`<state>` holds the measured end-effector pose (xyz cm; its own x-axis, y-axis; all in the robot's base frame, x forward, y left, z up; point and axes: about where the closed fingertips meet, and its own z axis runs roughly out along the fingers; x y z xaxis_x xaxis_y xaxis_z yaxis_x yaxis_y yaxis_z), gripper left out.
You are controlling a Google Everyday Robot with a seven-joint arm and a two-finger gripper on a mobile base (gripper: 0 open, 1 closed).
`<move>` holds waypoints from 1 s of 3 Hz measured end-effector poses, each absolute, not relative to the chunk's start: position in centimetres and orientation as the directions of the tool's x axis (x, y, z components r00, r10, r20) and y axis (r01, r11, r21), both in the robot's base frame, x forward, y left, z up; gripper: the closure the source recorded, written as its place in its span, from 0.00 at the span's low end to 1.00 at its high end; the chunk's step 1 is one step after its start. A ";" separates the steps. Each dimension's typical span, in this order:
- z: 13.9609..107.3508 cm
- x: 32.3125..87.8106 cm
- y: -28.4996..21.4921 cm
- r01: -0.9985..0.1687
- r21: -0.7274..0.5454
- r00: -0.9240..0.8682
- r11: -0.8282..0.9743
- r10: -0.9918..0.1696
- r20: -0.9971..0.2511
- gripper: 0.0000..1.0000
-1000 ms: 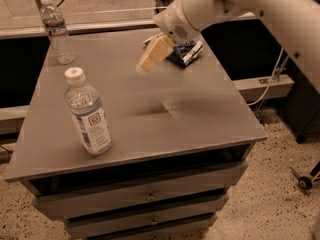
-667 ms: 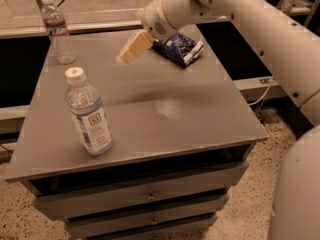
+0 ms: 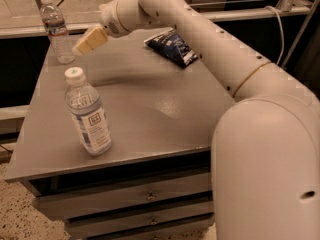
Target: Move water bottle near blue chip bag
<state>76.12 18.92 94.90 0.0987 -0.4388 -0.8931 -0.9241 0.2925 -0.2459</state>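
The slim clear water bottle (image 3: pixel 57 30) with a white cap and a red-marked label stands upright at the table's far left corner. The blue chip bag (image 3: pixel 172 47) lies flat at the far right of the table (image 3: pixel 150 109). My gripper (image 3: pixel 89 41) with cream fingers hangs above the table just right of the water bottle, a short gap away, holding nothing. My white arm reaches in from the lower right across the table, passing over the edge of the chip bag.
A wider bottle (image 3: pixel 88 113) with a large blue-and-white label stands upright near the front left of the table. Drawers (image 3: pixel 145 196) sit under the tabletop. A metal rail and a cable (image 3: pixel 280 29) run behind the table.
My gripper has moved left across the far side of the table, from over the chip bag to beside the water bottle. The bottles and bag have not moved.
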 end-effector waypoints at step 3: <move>94.8 80.1 29.2 -0.947 -0.137 0.055 0.291 -0.274 -0.960 0.02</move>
